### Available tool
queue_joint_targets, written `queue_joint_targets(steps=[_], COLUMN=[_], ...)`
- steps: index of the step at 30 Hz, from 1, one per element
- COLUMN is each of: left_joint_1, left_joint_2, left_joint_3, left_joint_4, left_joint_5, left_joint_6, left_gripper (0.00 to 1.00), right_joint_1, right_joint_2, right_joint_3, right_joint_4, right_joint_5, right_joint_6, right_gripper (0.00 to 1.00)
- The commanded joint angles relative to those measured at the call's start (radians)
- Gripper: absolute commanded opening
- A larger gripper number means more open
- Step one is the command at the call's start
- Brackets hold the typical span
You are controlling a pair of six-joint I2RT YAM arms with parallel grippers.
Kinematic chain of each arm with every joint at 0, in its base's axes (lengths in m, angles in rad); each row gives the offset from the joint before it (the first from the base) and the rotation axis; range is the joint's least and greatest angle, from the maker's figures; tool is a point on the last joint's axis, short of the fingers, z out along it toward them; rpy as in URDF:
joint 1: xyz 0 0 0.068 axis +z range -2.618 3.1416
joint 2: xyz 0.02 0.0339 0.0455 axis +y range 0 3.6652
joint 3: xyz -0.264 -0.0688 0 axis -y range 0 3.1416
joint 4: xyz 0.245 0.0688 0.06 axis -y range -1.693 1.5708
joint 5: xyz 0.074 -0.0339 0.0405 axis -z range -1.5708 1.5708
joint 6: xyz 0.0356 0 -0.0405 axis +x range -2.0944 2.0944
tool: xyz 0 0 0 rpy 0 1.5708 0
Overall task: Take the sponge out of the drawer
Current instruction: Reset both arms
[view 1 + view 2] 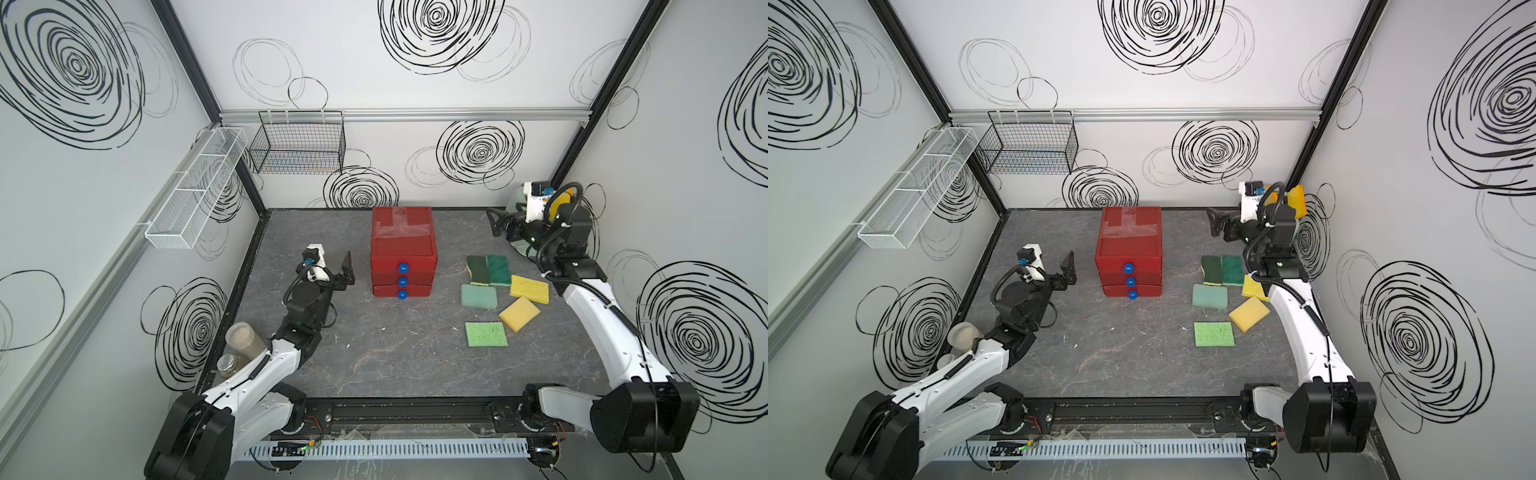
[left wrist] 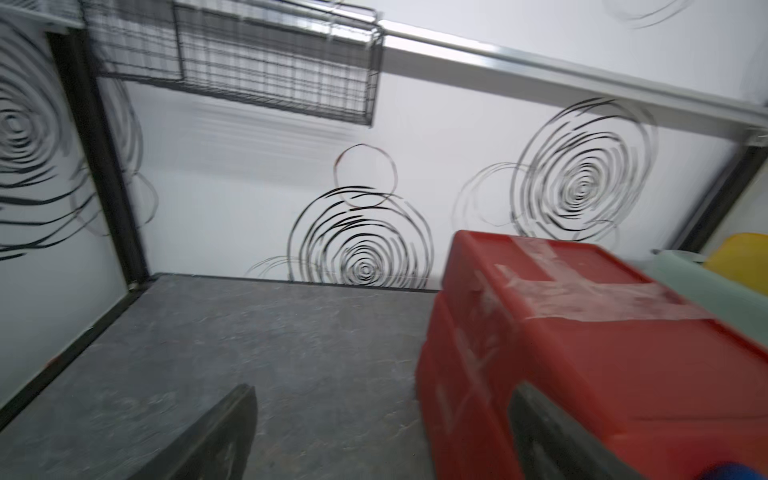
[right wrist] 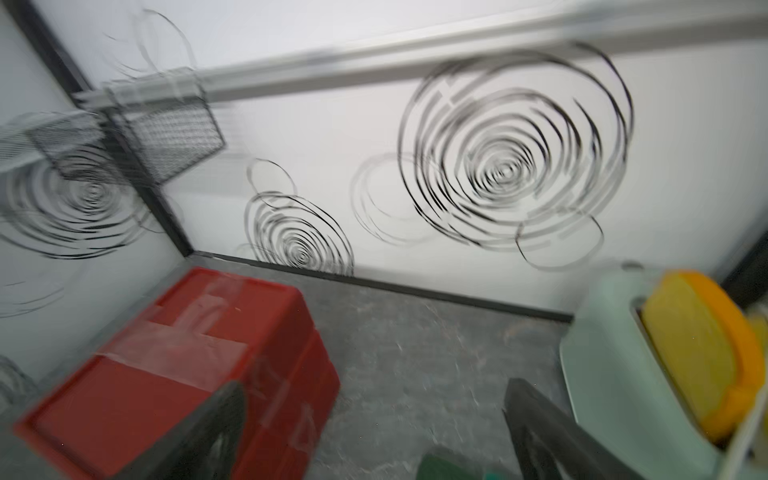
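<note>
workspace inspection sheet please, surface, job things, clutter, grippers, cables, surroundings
surface: grey table, few white specks
job's things: red drawers, all three look shut; six sponges loose on the table beside them
clutter: two jars at the left edge; pale green holder with a yellow piece, far right corner
grippers: left gripper open beside the drawers; right gripper open near the holder; both empty
cables: cable loops at left wrist, none look snagged
surroundings: black basket and white basket on the walls
</note>
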Motion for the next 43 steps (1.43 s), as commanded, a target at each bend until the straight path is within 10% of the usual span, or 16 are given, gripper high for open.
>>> queue_joint_targets(steps=[1,15,21,29,43], left_joint_1=[0.089,0.274,0.204,0.225,0.230], left_joint_2=[0.021,0.344,0.400,0.457,0.434], left_joint_3=[-0.030,-0.065,-0.067,-0.183,-0.168], left_joint_4=[0.026,0.283,0.345,0.621,0.558], left_joint_5=[-0.003,0.104,0.060,0.208,0.212], left_joint_6=[0.066,0.068,0.135,0.161,0.158], left_gripper=[0.98,0.98,0.98,0.98,0.98], right_joint_1=[-0.050,-0.109,-0.077,-0.064,-0.038], right_joint_2=[0.028,0.173,0.289,0.284,0.281], right_joint_3=[-0.211,-0.699,-0.864,-0.800,-0.785], right_joint_4=[0.043,0.981,1.386,1.249,1.215], right_joint_5=[0.147,0.119,0.136,0.129,0.244], right_joint_6=[0.021,-0.073,-0.101,-0.125,-0.111], right_gripper=[0.99,0.99,0.99,0.99,0.99])
